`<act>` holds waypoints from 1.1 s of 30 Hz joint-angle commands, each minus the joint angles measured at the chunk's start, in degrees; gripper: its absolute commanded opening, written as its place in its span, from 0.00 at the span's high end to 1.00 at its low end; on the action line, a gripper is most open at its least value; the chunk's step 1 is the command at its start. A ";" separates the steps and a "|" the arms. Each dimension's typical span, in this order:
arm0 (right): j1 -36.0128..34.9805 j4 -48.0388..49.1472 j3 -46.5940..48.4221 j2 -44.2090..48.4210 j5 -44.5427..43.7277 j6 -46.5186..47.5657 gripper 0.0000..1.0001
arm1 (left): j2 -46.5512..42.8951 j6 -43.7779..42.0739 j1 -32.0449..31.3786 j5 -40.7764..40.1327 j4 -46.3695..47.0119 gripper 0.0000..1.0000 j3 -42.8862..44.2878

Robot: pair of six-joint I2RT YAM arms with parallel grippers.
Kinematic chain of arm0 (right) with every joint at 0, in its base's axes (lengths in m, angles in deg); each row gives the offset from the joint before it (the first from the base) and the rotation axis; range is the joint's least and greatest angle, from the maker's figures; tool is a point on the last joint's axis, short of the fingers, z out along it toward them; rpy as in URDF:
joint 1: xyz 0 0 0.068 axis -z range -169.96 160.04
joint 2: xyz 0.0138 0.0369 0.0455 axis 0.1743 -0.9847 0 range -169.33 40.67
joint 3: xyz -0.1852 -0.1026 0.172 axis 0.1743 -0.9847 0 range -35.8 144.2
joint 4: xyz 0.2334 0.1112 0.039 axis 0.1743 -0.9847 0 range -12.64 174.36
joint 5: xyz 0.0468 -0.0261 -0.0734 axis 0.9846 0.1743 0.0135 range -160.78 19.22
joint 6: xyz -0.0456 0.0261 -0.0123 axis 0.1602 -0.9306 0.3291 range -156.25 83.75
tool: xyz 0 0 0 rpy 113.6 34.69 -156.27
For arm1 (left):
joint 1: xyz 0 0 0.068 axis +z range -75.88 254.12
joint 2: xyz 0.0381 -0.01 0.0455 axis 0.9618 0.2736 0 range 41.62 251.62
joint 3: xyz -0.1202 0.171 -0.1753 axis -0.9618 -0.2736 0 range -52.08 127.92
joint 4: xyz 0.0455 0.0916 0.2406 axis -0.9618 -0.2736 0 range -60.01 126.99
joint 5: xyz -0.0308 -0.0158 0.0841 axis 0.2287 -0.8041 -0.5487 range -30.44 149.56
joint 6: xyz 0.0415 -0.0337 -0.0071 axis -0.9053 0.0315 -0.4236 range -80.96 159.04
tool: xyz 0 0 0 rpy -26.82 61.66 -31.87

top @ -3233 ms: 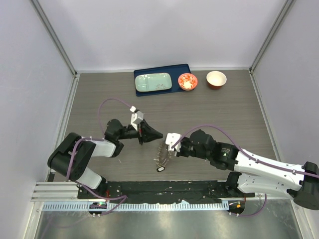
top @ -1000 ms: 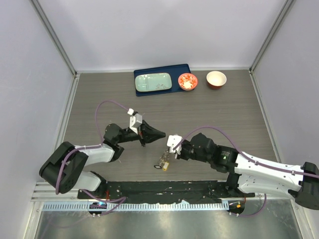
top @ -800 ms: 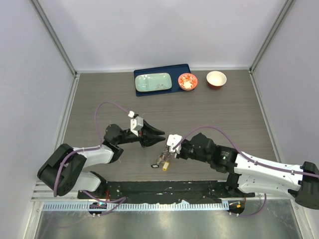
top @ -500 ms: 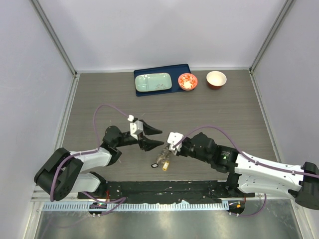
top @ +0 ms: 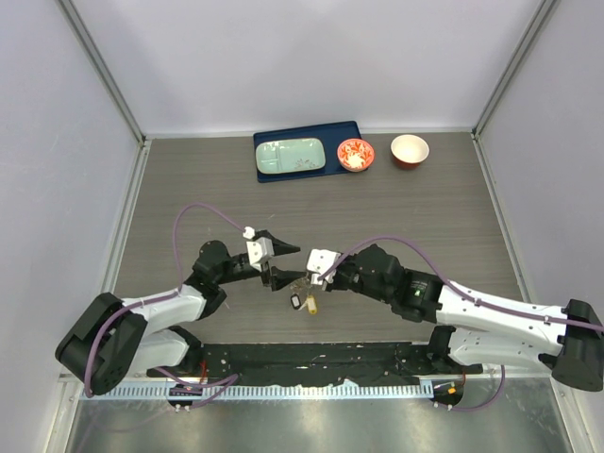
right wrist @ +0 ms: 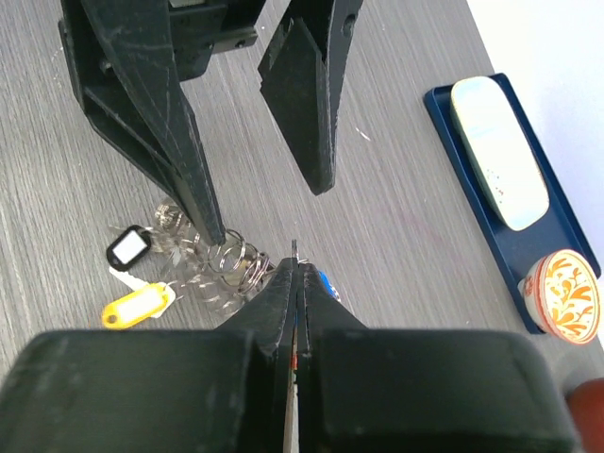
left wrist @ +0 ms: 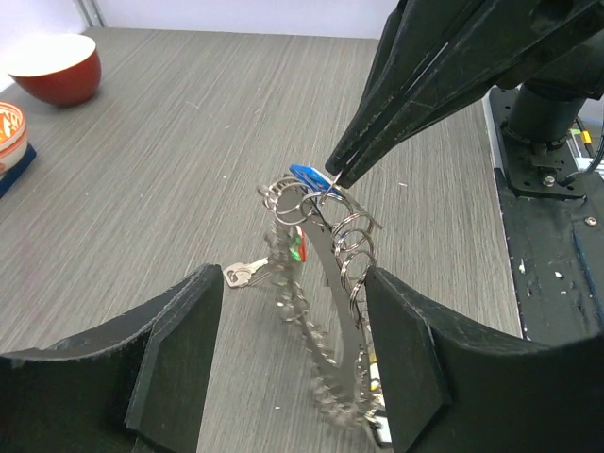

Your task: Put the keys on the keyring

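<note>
Holding the keyring [left wrist: 326,283] upright at 6 o'clock above the table [top: 425,208], the right gripper [left wrist: 340,175] pinches a split loop [left wrist: 321,195] at its top; the left gripper [left wrist: 293,293] straddles it, jaws spread. Threading appears underway; next, the left probably must close on the silver key [left wrist: 241,274] at 9 o'clock.

Top view: keys [top: 300,288] are bunching into one clump, a black tag and a yellow tag being distinguishable by colour. Right arm [top: 580,354] is running off the right edge.

Left wrist view: left gripper [left wrist: 293,276] is covering part of the lower arc of the keyring [left wrist: 326,283], its own fingers being cropped by the near edge. Green key head [left wrist: 296,251] is only peeking from behind the rim. Patterned bowl [left wrist: 8,127] is being cut by the left edge.

Right wrist view: right gripper [right wrist: 295,269], jaws together, is hiding most of the keyring. Red bowl [right wrist: 587,415] is being clipped at the corner.
</note>
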 commanded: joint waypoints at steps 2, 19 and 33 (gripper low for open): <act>-0.24 5.26 4.76 -0.57 1.05 3.17 0.99 | 1.10 -2.12 -0.19 1.91 0.65 0.34 1.98; 11.71 21.95 18.71 -21.92 2.20 0.01 0.99 | -30.08 12.11 -0.19 -43.14 -15.15 0.00 -3.38; 12.86 4.82 20.50 -30.37 11.93 -15.88 0.99 | -39.68 24.68 -0.28 -61.81 -42.84 0.00 4.00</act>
